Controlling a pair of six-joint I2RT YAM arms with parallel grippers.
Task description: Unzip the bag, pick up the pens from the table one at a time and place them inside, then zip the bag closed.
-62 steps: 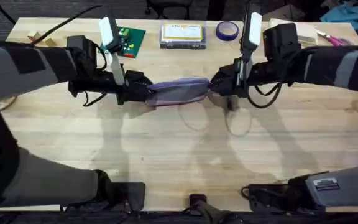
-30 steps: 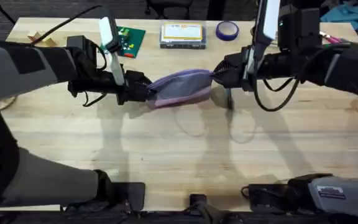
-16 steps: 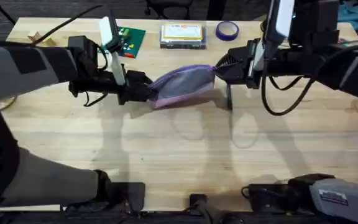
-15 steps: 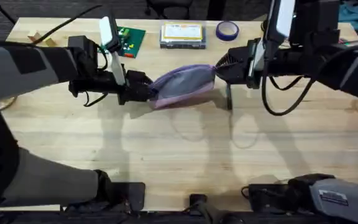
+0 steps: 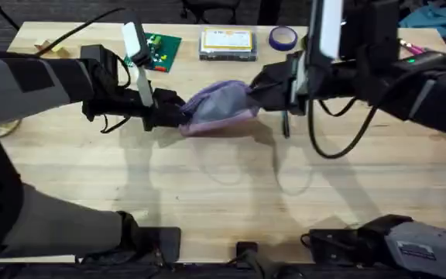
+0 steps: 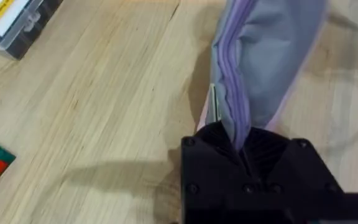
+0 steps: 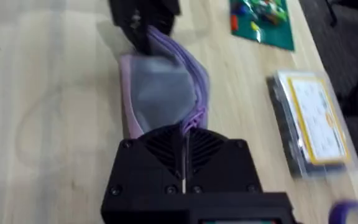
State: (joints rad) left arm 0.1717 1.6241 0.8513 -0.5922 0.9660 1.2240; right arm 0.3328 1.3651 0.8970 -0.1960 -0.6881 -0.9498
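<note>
The purple bag hangs bunched between the two arms above the worktop, near its far side. The left gripper is clamped on one end and the right gripper pinches the zipper at the other. A black pen lies on the wood just under the right arm.

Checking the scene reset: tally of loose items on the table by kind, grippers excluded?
Purple bag: 1
Black pen: 1
Clear box with yellow label: 1
Purple tape roll: 1
Green board: 1
Pink-handled scissors: 1
Total: more than 6, with the wooden blocks and the round item at the left
</note>
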